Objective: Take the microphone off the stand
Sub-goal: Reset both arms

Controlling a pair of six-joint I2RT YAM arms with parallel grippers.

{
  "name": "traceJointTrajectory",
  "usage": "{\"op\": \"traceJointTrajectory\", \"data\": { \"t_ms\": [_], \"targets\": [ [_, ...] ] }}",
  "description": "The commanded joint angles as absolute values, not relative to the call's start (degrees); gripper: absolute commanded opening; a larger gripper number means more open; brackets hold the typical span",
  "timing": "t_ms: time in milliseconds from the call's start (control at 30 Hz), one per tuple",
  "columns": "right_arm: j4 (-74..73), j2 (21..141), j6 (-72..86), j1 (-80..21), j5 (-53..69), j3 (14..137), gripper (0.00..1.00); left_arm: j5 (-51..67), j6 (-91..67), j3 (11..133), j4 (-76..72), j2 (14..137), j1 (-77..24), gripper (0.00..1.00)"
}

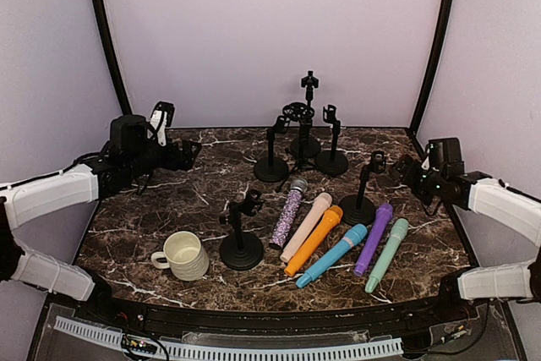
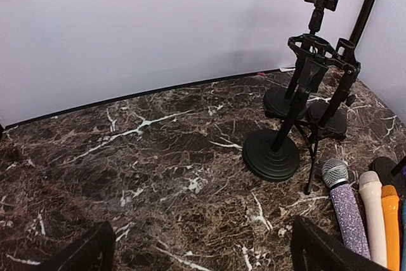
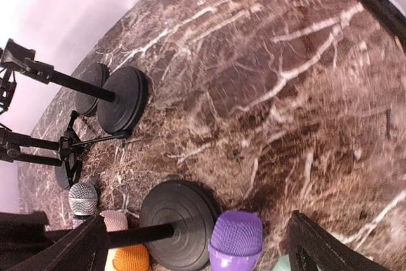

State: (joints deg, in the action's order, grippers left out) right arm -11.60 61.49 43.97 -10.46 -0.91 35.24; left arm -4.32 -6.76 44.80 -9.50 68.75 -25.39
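Microphones, 6 in all, lie side by side on the marble table in the top view, heads toward the back. A black stand rises just behind the blue and purple ones, and its clip holds nothing. A second stand sits left of the row, near a cream mug, and 3 back stands cluster by the rear wall. The left gripper hovers over the left side. The right gripper hangs just beside the black stand's clip.

The left wrist view shows fingers spread wide over bare marble, gripping nothing.

The right wrist view likewise shows fingers wide apart and empty, above the stand's round base and the purple microphone.
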Motion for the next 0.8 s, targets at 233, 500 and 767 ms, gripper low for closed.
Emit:
{"op": "traceJointTrajectory", "data": {
  "t_ms": [233, 500, 767],
  "targets": [
    [13.4, 73.9, 23.1, 1.3, 1.4, 41.0, 0.99, 14.8, -4.6, 56.8, -21.0, 89.9, -8.8, 0.99],
    [25.6, 74.2, 19.3, 13.0, 4.5, 34.0, 0.99, 12.7, -8.7, 40.4, -33.8, 81.0, 8.0, 0.99],
    [40.7, 66.8, 15.6, 14.9, 3.3, 21.3, 0.99, -1.7, -5.5, 19.2, -46.2, 64.1, 10.3, 0.99]
  ]
}}
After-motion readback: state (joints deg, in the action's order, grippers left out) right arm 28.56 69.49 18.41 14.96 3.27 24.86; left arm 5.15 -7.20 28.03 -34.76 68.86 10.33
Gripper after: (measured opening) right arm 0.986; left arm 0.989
